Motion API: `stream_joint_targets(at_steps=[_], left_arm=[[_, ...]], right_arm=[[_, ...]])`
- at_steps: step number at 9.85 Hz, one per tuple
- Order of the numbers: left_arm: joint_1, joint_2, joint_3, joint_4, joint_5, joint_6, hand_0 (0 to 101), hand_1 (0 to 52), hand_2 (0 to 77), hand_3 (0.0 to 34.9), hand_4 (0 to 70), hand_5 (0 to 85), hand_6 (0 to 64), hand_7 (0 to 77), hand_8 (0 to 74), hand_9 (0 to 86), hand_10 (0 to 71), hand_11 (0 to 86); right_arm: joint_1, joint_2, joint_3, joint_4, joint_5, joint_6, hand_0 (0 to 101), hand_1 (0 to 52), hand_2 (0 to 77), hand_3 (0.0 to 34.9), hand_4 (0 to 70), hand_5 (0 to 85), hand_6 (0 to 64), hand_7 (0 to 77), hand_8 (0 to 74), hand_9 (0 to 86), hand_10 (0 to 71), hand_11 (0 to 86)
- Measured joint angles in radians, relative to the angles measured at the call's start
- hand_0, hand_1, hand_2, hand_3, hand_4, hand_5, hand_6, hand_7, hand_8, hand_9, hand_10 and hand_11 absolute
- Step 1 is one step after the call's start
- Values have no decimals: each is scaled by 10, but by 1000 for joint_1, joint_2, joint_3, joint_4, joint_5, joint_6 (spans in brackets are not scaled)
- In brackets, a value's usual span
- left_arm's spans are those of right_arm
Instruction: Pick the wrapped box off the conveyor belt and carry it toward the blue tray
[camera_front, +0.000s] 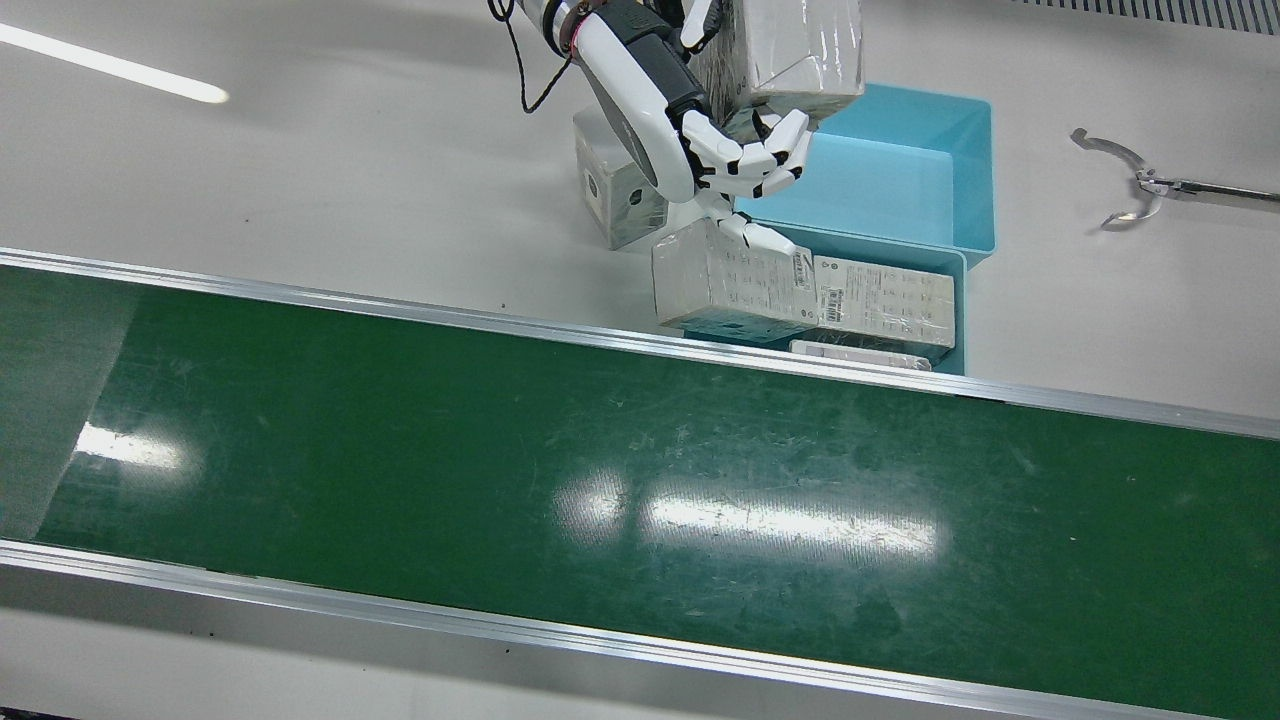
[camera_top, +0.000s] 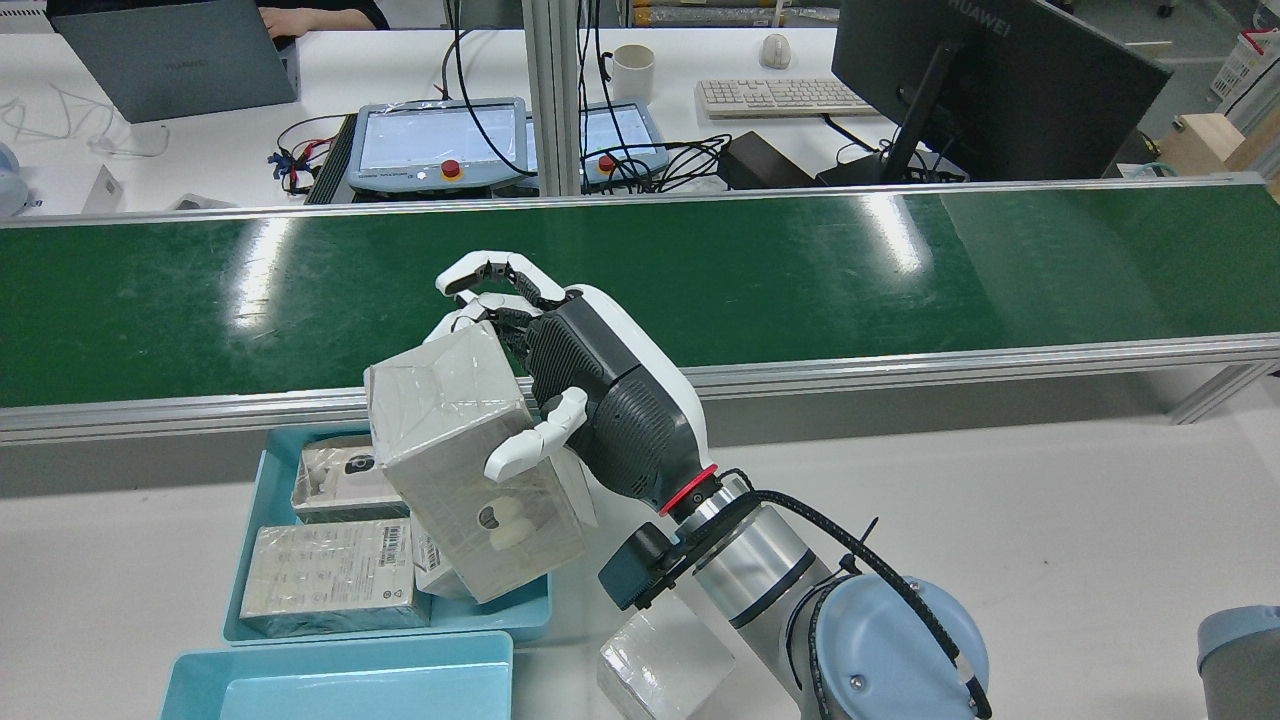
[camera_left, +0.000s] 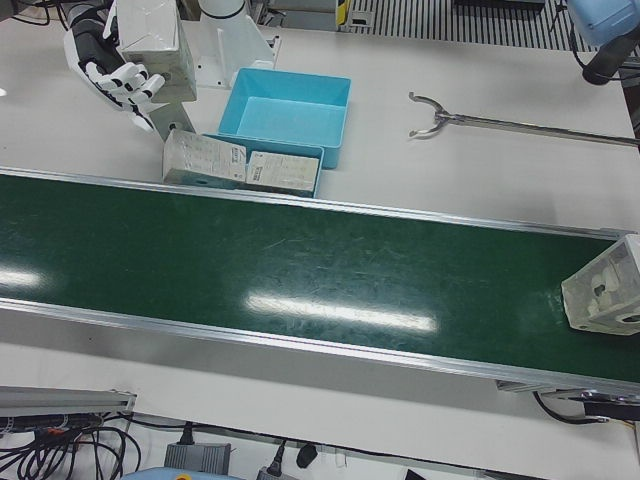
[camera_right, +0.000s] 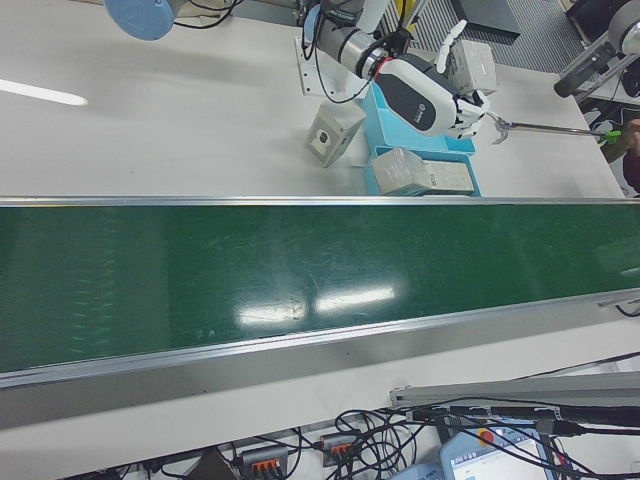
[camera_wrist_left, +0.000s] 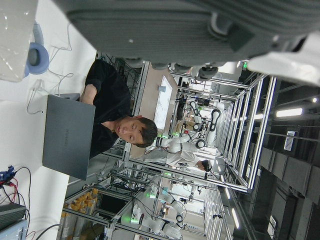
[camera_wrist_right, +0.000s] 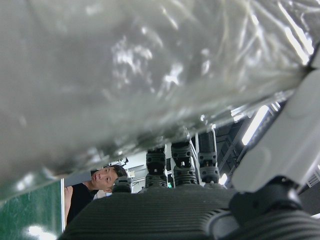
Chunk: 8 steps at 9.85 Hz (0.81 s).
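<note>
Up close we see the wrapped box (camera_top: 470, 460) clasped in our right hand (camera_top: 560, 390), lifted clear of the green conveyor belt (camera_top: 800, 280) and hanging over the blue tray (camera_top: 255, 560) of packed boxes.

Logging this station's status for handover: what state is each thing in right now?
right hand: shut on the wrapped box.
wrapped box: lifted off the belt, tilted.
left hand: barely seen, open.
near blue tray: holds wrapped boxes.
far blue tray: empty.
conveyor belt: carries one other box at its end.
</note>
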Motion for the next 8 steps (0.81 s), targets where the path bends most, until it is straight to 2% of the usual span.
stream_joint_targets(at_steps=[1, 2, 3, 5, 6, 7, 8], left_arm=[[0, 0, 0, 0, 0, 0, 0, 0, 11, 0, 0, 11, 0, 0, 0, 0, 5, 0], [0, 0, 0, 0, 0, 0, 0, 0, 11, 0, 0, 11, 0, 0, 0, 0, 5, 0], [0, 0, 0, 0, 0, 0, 0, 0, 11, 0, 0, 11, 0, 0, 0, 0, 0, 0], [0, 0, 0, 0, 0, 0, 0, 0, 11, 0, 0, 11, 0, 0, 0, 0, 5, 0], [0, 0, 0, 0, 0, 0, 0, 0, 11, 0, 0, 11, 0, 0, 0, 0, 5, 0], [0, 0, 0, 0, 0, 0, 0, 0, 11, 0, 0, 11, 0, 0, 0, 0, 5, 0], [0, 0, 0, 0, 0, 0, 0, 0, 11, 0, 0, 11, 0, 0, 0, 0, 5, 0]], right_arm=[[0, 0, 0, -1, 0, 1, 458, 0, 136, 63, 27, 480, 365, 616, 316, 431, 16, 120], [1, 0, -1, -1, 1, 1, 464, 120, 120, 112, 38, 360, 316, 502, 213, 344, 0, 16], [2, -1, -1, -1, 1, 2, 466, 191, 153, 212, 38, 44, 169, 360, 0, 125, 5, 16], [2, -5, -1, 1, 1, 3, 466, 191, 153, 212, 38, 44, 169, 360, 0, 125, 5, 16], [3, -9, -1, 3, 1, 3, 458, 60, 175, 254, 38, 27, 0, 213, 0, 16, 16, 27], [4, -13, -1, 4, 1, 5, 455, 115, 158, 220, 49, 109, 38, 158, 0, 38, 16, 27], [4, -19, -1, 4, 1, 9, 457, 109, 158, 206, 49, 109, 38, 158, 0, 44, 16, 27]])
